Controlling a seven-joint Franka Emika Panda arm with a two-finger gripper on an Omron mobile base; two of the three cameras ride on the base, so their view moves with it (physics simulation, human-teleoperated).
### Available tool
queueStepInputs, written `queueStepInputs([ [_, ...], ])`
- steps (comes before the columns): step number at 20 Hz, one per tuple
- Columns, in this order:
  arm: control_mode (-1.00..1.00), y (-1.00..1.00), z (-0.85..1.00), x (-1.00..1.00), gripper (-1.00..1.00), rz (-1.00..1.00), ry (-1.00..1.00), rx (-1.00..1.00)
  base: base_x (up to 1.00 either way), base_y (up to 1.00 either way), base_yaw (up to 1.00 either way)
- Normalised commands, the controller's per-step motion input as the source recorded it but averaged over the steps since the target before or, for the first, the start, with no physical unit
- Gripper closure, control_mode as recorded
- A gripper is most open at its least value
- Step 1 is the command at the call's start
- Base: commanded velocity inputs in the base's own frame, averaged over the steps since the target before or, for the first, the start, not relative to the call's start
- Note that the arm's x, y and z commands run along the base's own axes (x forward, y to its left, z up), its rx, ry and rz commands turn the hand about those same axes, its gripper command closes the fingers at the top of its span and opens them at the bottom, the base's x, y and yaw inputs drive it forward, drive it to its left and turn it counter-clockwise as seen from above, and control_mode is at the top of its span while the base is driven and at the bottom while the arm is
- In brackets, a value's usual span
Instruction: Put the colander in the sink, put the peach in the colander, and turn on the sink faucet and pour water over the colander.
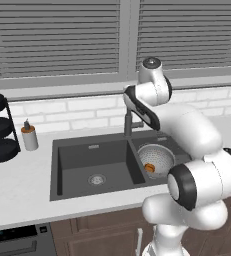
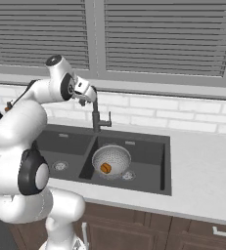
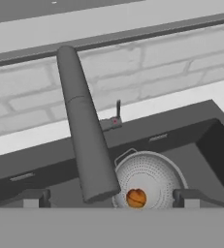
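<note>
My fingers (image 3: pixel 35 198) stand wide and empty astride the faucet (image 3: pixel 84 131) spout, ready to swing it. Below me the peach (image 3: pixel 136 197) sits in the colander (image 3: pixel 150 179), inside the sink (image 3: pixel 200 121).
</note>
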Motion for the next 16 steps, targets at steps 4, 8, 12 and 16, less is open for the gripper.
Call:
queueStepInputs([
  [4,-1.00,0.00,0.00,0.46,-1.00,-0.02,0.01,0.00,0.00,0.00,0.00],
  [8,-1.00,0.00,-0.16,0.33,-1.00,0.00,0.05,0.00,0.00,0.00,0.00],
  [12,-1.00,0.00,-0.39,0.22,-1.00,0.00,0.03,0.00,0.00,0.00,0.00],
  [16,-1.00,0.00,-0.48,0.17,-1.00,0.00,0.00,-0.01,0.00,0.00,0.00],
])
